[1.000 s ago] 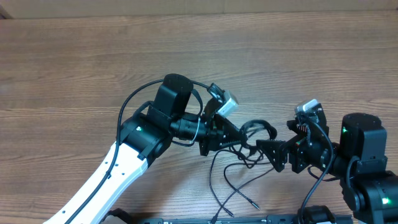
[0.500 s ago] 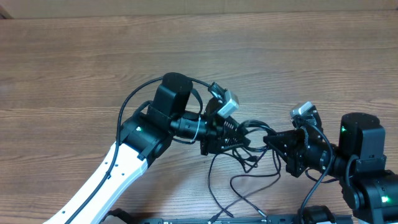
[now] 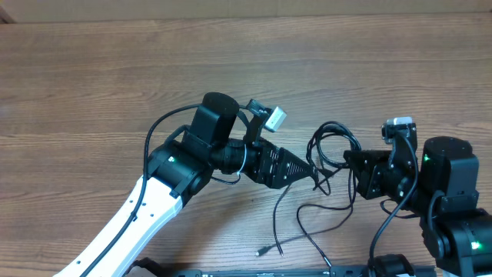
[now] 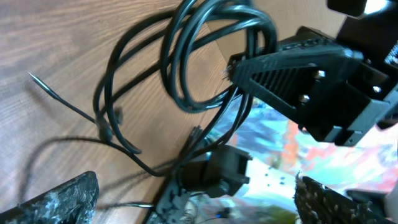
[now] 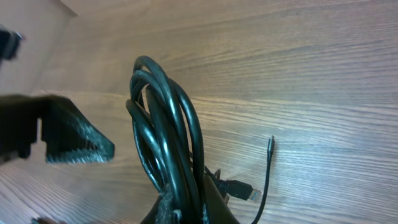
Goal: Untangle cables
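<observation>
Handing the cables [image 5: 193, 143] across from one arm to the other. Clamping the right claw [image 3: 350, 161] hard on the bundled loops, having stood open only a second ago. Letting go with the left claw [image 3: 307, 173], now spread wide and sitting just beside the bundle after pinching it a moment earlier. Seeing, from the left wrist, both of that claw's fingers far apart at the bottom corners, with nothing gripped between them. Carrying the coil upright off the bench [image 3: 115, 77], between the two arms and nearer the right one than before. Trailing two or three loose tails down onto the wood below, one ending in a small silver plug [image 3: 261, 251] near the front edge. Dragging those tails rightward along with the bundle, judging by the shifted curves.

Reading this as a regrasp rather than progress on the tangle itself. Still finding the loops wound together, several strands running side by side into the right claw's grip. Freeing the left arm, probably, for picking out a single strand or tail and drawing it away from the coil. Risking, with such a tight pinch on all strands at once, locking the loops together instead of loosening them.
</observation>
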### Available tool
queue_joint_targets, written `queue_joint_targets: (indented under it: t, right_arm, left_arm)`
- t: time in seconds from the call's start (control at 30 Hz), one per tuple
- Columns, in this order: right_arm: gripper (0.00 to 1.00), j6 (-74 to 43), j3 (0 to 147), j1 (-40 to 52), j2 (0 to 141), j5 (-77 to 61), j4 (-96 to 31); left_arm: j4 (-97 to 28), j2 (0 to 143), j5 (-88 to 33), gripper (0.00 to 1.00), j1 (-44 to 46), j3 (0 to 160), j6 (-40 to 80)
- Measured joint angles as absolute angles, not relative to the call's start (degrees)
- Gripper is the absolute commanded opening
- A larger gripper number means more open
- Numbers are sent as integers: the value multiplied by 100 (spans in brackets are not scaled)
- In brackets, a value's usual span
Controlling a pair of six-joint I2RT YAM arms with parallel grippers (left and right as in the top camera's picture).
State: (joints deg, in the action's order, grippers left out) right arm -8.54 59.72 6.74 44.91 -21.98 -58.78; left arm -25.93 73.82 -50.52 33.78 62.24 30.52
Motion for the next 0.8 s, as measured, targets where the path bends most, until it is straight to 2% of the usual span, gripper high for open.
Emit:
queue_joint_targets:
  t: [0.3,0.47,0.7,0.8]
  right_arm:
    - [4,-1503,5972,674,4491,-2698,-5454]
    - [4,-1599,5972,674,4491,-3057,-5463]
    - [4,-1632,5972,674,4491,-3472,-5463]
    - [4,-1634,5972,674,4491,-3627,-5461]
  left_arm:
    - [-2263,7382,-4980,100,3531,6224,4329]
    - [-2095,7382,-4497,100,3557,6224,5218]
    - [-2084,7382,-4064,97,3566,6224,5739]
    - [-2047,7382,-3962,87,3566,6224,5867]
